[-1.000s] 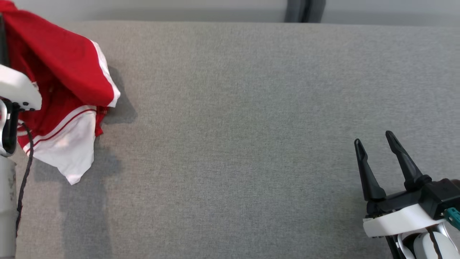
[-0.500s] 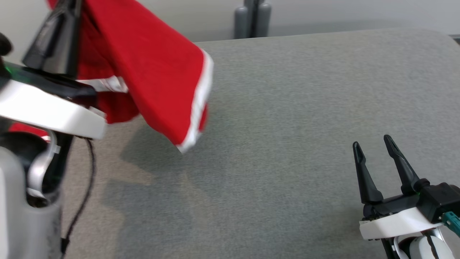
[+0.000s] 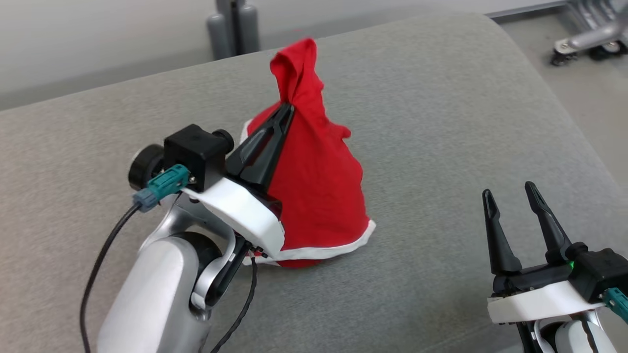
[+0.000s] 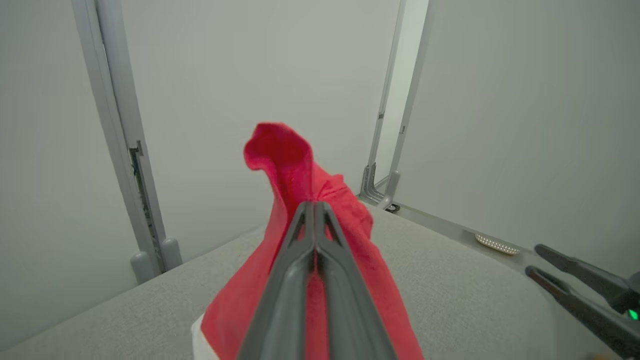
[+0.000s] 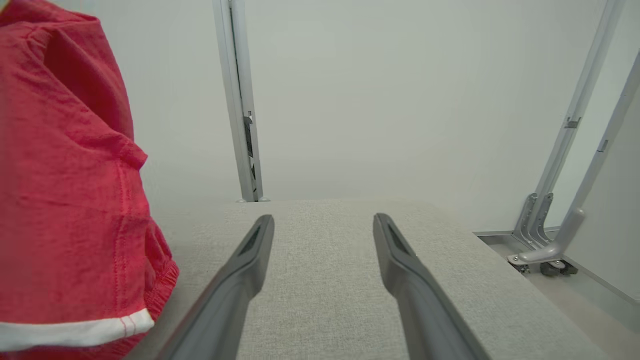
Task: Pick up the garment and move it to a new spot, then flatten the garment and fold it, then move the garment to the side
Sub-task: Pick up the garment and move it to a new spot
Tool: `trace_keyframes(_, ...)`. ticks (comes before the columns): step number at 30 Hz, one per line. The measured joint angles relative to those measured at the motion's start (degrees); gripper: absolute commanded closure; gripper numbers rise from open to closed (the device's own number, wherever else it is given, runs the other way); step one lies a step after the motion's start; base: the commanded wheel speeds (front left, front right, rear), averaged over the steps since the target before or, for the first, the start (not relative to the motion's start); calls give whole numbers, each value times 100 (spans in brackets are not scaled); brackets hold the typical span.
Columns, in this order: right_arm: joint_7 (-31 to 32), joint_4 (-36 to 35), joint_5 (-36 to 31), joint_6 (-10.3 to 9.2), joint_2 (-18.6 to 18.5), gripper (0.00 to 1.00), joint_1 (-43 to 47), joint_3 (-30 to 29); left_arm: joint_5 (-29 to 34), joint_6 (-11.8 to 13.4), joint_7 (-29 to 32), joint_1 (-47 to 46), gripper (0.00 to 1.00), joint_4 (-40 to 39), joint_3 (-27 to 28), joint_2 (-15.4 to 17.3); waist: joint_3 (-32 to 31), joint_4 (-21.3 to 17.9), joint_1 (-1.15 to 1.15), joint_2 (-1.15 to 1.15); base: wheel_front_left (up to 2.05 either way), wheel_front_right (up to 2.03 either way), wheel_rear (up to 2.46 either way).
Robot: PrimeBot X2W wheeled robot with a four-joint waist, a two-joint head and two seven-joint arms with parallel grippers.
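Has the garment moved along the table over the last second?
Yes. The garment, pinched in the left gripper, went from left of the grey post behind the table to its right.

The garment [image 3: 319,196] is bright red, with a white band along its bottom edge. The desk [image 3: 441,122] is plain grey with tiny speckles. The left tool [image 3: 287,110] and the right tool [image 3: 510,191] are black, each with a white band at its base (a small green light [image 3: 569,265] glows on the right one). The plug [image 3: 162,185] is blue-green. The wall [image 4: 250,75] is pale grey.
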Motion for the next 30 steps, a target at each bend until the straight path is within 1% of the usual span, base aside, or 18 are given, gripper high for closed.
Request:
trace_keyframes(4, 0, 10, 9, 0, 16, 0, 18, -40, 4, 37, -393, -2, 100, 1058, -33, -64, 38, -312, 0, 0, 0, 0, 0)
trace_keyframes(5, 0, 14, 11, 1, 19, 0, 21, -48, -56, 80, -523, -6, 100, 1367, -24, -93, 48, -373, 0, 0, 0, 0, 0)
trace_keyframes(7, 0, 22, 13, 1, 23, 0, 21, -45, 63, 107, -742, -70, 100, 2020, -77, -100, 66, -463, 0, 0, 0, 0, 0)
trace_keyframes(10, 0, 44, 13, 0, 32, 0, 21, -29, 78, 119, -1174, -205, 100, 3003, -152, -142, 81, -525, 0, 0, 0, 0, 0)
trace_keyframes(13, 0, 80, 13, 1, 38, 0, 19, 62, 91, 104, -1661, -343, 100, 3777, -224, -181, 59, -511, 0, 0, 0, 0, 0)
trace_keyframes(14, 0, 90, 13, 1, 42, 0, 18, 79, 85, 101, -1828, -392, 79, 3949, -237, -194, 52, -499, 0, 0, 0, 0, 0)
trace_keyframes(15, 0, 89, 12, 1, 45, 0, 15, 79, 78, 100, -1997, -444, 61, 4081, -276, -204, 44, -476, 0, 0, 0, 0, 0)
trace_keyframes(16, 0, 88, 9, 1, 46, 0, 13, 76, 80, 91, -2193, -493, 33, 4169, -323, -205, 32, -443, 0, 0, 0, 0, 0)
trace_keyframes(17, 0, 82, -8, 0, 45, 0, 11, 74, 77, 73, -2407, -521, 0, 4213, -357, -214, 17, -409, 0, 0, 0, 0, 0)
trace_keyframes(18, 0, 77, -35, 1, 46, 0, 10, 82, 49, 71, -2636, -535, 0, 4224, -368, -222, -4, -373, 0, 0, 0, 0, 0)
trace_keyframes(20, 0, 48, -81, 1, 37, 0, 10, 78, 41, 162, -2888, -525, 0, 4179, -366, -226, -58, -298, 0, 0, 0, 0, 0)
trace_keyframes(22, 0, -12, -119, 1, -2, 0, 13, 24, 68, 267, -3016, -400, 0, 3963, -318, -226, -116, -205, 0, 0, 0, 0, 0)
trace_keyframes(23, 0, -12, -119, 1, -2, 0, 13, 24, 68, 267, -3016, -400, 0, 3963, -318, -226, -116, -205, 0, 0, 0, 0, 0)
trace_keyframes(24, 1, -65, -152, 1, -64, 0, 25, -35, 167, 388, -3050, -116, 0, 3635, -219, -207, -185, -101, 0, 0, 0, 0, 0)
trace_keyframes(26, 0, -136, -183, 1, -116, 0, 54, -105, 275, 502, -3055, 239, 0, 3088, -33, -175, -259, 14, 0, 0, 0, 0, 0)
trace_keyframes(28, 1, -194, -243, 1, -176, 0, 107, -131, 383, 566, -3072, 666, 0, 2541, 168, -91, -346, 132, 0, 0, 0, 0, 0)
trace_keyframes(30, 0, -227, -281, 1, -224, 0, 169, -194, 525, 602, -3070, 1187, 0, 2179, 319, 3, -445, 248, 0, 0, 0, 0, 0)
